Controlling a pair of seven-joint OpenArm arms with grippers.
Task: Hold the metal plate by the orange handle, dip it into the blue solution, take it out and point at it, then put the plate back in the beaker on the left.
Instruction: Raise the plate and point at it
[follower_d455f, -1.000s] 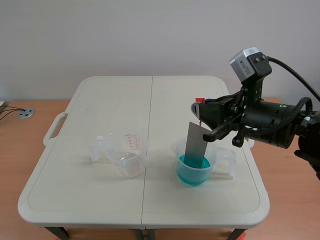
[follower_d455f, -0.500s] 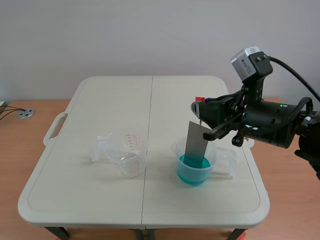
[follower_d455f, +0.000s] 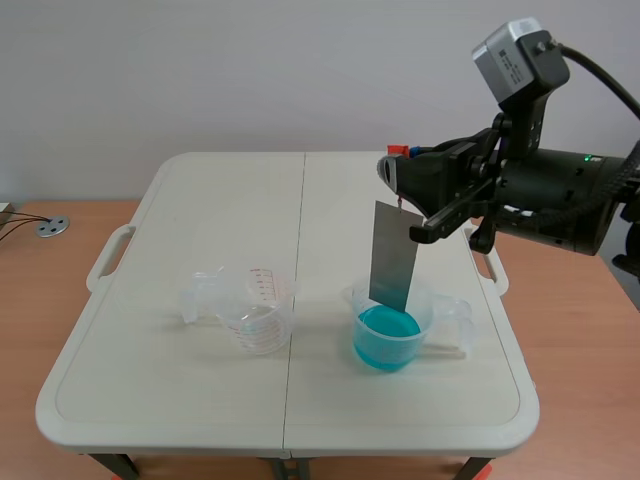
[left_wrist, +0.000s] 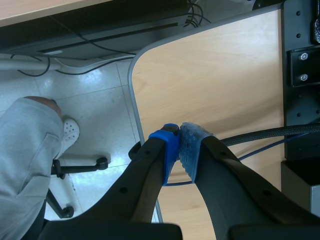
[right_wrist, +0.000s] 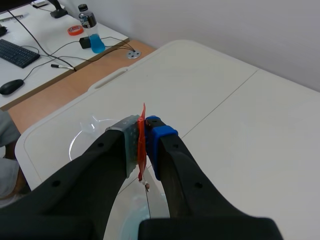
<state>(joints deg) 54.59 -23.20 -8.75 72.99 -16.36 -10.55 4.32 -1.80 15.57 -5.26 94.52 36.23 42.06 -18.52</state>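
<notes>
Plate (follower_d455f: 392, 255) hangs upright from its orange handle (right_wrist: 142, 136), which the right fingers (right_wrist: 161, 137) clamp between their pads, raised over the right half of the worktop (follower_d455f: 200, 200). Its lower edge sits in the mouth of the blue beaker (follower_d455f: 428, 312), right above the blue solution (follower_d455f: 388, 332); whether it touches the liquid cannot be told. The clear beaker (follower_d455f: 252, 312) stands upright, well apart to the left. The left fingers (left_wrist: 167, 145) are pressed together on nothing, off the worktop, over a desk (left_wrist: 210, 80) edge and the floor (left_wrist: 100, 110).
</notes>
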